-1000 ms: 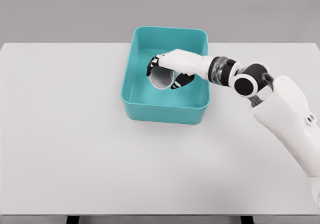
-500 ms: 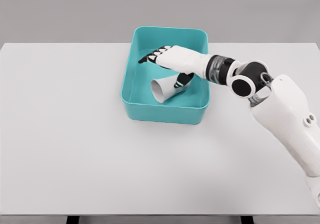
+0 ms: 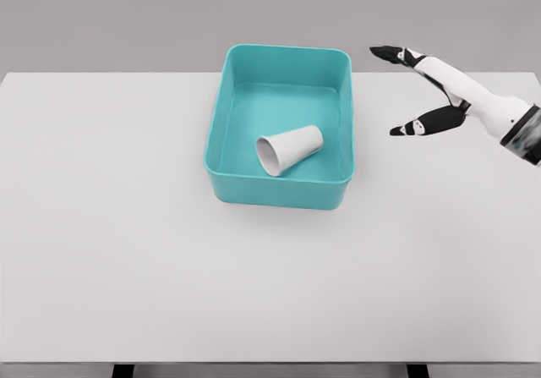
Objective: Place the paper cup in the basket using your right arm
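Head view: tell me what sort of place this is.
Most likely a simulated tabletop test scene, not a real room. A plain white table against a blank grey backdrop holds only a teal basket with a paper cup lying inside, and the right hand open beside it.

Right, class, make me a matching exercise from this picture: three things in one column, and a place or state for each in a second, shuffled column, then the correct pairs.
Column one:
1. paper cup
2. basket
3. right robot hand

Column two:
A. fingers spread, holding nothing, to the right of the basket
B. lying on its side, mouth toward the lower left
C. teal, standing on the white table

Pairs: 1-B, 2-C, 3-A
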`<state>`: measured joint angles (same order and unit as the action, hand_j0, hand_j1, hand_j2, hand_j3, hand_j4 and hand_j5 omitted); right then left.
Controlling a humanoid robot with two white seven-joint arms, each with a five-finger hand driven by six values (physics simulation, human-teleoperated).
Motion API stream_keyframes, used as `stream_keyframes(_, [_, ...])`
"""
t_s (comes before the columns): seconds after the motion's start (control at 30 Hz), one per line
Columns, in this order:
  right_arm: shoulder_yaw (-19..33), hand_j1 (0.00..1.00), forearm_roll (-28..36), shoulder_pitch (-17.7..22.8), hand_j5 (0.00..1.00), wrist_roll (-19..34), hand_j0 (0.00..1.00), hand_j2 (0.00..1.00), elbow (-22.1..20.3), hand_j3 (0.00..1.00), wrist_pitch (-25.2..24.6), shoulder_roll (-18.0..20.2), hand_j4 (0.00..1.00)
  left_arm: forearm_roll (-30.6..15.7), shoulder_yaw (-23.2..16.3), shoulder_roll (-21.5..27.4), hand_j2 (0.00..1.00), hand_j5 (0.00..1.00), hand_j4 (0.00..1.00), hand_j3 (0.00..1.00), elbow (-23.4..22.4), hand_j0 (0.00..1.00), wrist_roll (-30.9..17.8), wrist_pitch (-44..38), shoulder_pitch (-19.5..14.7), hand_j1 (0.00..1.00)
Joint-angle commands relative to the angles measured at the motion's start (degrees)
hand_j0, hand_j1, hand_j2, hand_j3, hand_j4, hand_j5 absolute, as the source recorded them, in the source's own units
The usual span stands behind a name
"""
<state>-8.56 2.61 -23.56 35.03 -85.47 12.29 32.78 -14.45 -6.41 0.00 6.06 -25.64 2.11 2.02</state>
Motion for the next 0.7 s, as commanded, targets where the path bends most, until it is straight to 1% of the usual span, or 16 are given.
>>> stream_keyframes(0.0, [2.32,1.0,0.03,0.35,1.0,-0.03,1.0,1.0,3.81,1.0,0.19,1.05,1.0,-0.05,0.0,0.0,1.0,1.0,1.0,1.0,0.0,1.0,-0.02,0.0,0.0,1.0])
stream_keyframes(0.07, [7.06,1.0,0.03,3.34,1.0,-0.03,1.0,1.0,3.73,1.0,0.02,0.44,1.0,-0.05,0.0,0.0,1.0,1.0,1.0,1.0,0.0,1.0,-0.02,0.0,0.0,1.0])
stream_keyframes(0.1, [7.95,1.0,-0.15,3.61,1.0,-0.03,1.0,1.0,3.99,1.0,0.02,0.35,1.0,-0.05,0.0,0.0,1.0,1.0,1.0,1.0,0.0,1.0,-0.02,0.0,0.0,1.0])
stream_keyframes(0.3, [8.3,1.0,0.03,3.69,1.0,-0.03,1.0,1.0,6.71,1.0,-0.42,-0.26,1.0,-0.05,0.0,0.0,1.0,1.0,1.0,1.0,0.0,1.0,-0.02,0.0,0.0,1.0])
stream_keyframes(0.4, [8.21,1.0,-0.06,3.69,1.0,-0.03,1.0,1.0,6.72,1.0,-0.34,-1.23,1.0,-0.05,0.0,0.0,1.0,1.0,1.0,1.0,0.0,1.0,-0.02,0.0,0.0,1.0])
stream_keyframes(0.67, [8.91,1.0,-0.06,3.69,1.0,-0.03,1.0,1.0,7.15,1.0,-0.25,-1.41,1.0,0.04,-0.09,0.0,1.0,1.0,1.0,1.0,0.0,1.0,-0.11,0.0,0.0,1.0])
